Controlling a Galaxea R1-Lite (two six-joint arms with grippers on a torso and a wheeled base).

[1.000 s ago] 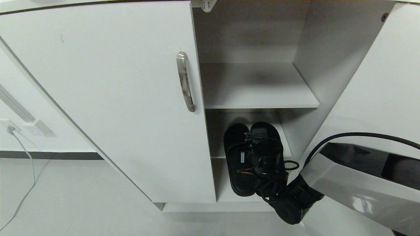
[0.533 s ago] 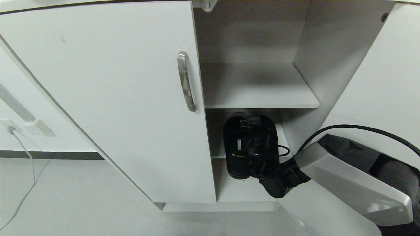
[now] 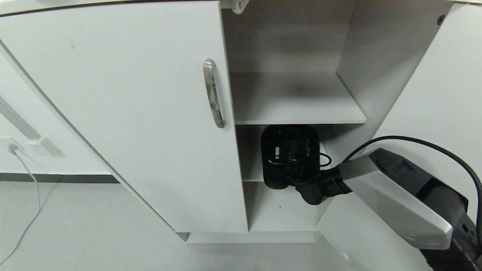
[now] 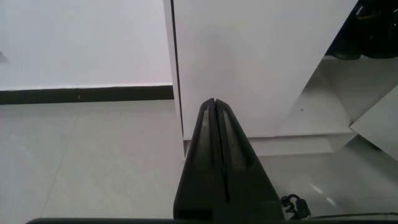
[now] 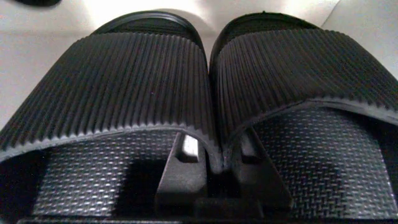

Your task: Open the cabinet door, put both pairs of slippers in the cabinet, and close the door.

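Your right gripper reaches into the open right half of the white cabinet. Its fingers are drawn in tight on the pair of black slippers, pinching the two ribbed straps together where they meet. The pair lies side by side, soles down, at the level of the lower shelf and tucked beneath the upper shelf, with the heel ends at the lower shelf's front edge. You cannot tell whether the soles rest on the board or hang just above it. The right door stands swung wide beside the arm, while the left door is closed, its metal handle upright near the edge. Your left gripper hangs low over the pale tiled floor in front of the closed door, its fingers pressed together with nothing between them.
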